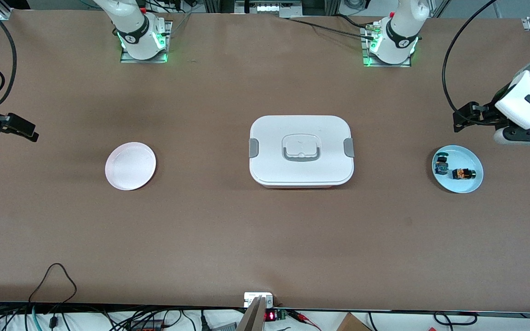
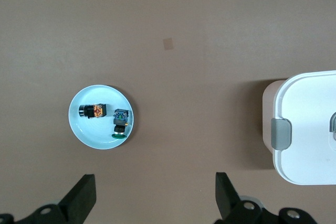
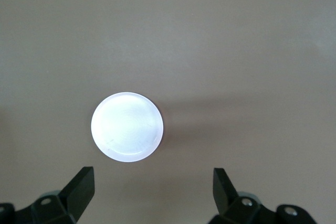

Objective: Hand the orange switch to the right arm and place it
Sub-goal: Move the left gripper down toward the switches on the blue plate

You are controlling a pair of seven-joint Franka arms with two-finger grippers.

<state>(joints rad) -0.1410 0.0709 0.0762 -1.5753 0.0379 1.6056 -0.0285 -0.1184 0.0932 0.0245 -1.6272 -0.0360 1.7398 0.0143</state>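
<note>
Orange switch (image 1: 463,174) lies in the blue dish (image 1: 473,184), blue-and-green switch (image 1: 441,165) just beside it at ten o'clock — wrong-part pickup is the risk. Left gripper (image 2: 152,195) hangs above, jaws spread; right gripper (image 3: 152,192) waits over the pink plate (image 1: 130,166) — jaws spread.

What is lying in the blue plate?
Two small switches lie in the blue plate: the orange switch and a blue-and-green switch beside it. Nothing covers them; their undersides are hidden.

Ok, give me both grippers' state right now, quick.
Left gripper: open, holding nothing, up near the blue plate.
Right gripper: open, holding nothing, over the table near the white plate.
</note>
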